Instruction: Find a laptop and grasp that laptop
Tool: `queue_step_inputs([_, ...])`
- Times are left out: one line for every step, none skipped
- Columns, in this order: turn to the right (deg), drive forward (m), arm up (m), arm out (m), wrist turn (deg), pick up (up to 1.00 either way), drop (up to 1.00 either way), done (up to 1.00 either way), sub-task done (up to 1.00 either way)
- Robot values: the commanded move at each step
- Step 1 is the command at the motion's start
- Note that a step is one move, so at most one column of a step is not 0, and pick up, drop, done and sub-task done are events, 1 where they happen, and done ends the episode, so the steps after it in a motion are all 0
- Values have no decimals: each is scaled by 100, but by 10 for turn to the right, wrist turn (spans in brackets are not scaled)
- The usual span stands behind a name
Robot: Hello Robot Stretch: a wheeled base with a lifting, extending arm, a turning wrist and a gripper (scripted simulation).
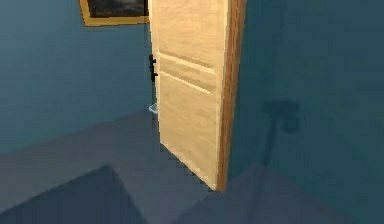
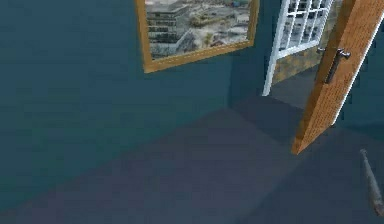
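Pincer: you cannot tell its state; likely the laptop-search step.
Steer round the open wooden door, framed picture beside it, and look beyond.

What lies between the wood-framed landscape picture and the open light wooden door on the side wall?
A white-framed paned window, with bare teal wall beside the picture; the arm side view shows it.

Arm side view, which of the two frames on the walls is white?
The paned window's frame, beside the wooden door; the cityscape picture's frame is light wood.
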Motion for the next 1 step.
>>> queue_step_inputs([0, 20, 0, 0, 0, 0, 0, 0, 0])
